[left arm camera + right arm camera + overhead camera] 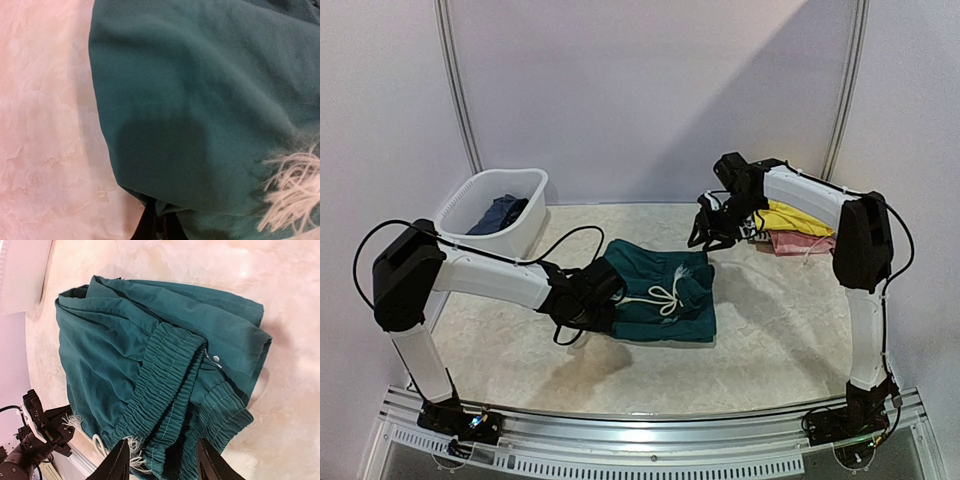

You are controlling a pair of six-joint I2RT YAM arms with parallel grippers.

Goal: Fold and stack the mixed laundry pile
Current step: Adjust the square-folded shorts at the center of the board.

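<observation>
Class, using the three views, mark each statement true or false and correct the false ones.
1. The teal shorts lie inside the white tub. False: they lie on the table, outside the tub.
2. The right gripper has its fingers apart. True.
3. A yellow garment lies on a pink garment. True.
4. The drawstring is black. False: it is white.
5. The left gripper is wide open. False: it is shut, at the shorts' edge.
</observation>
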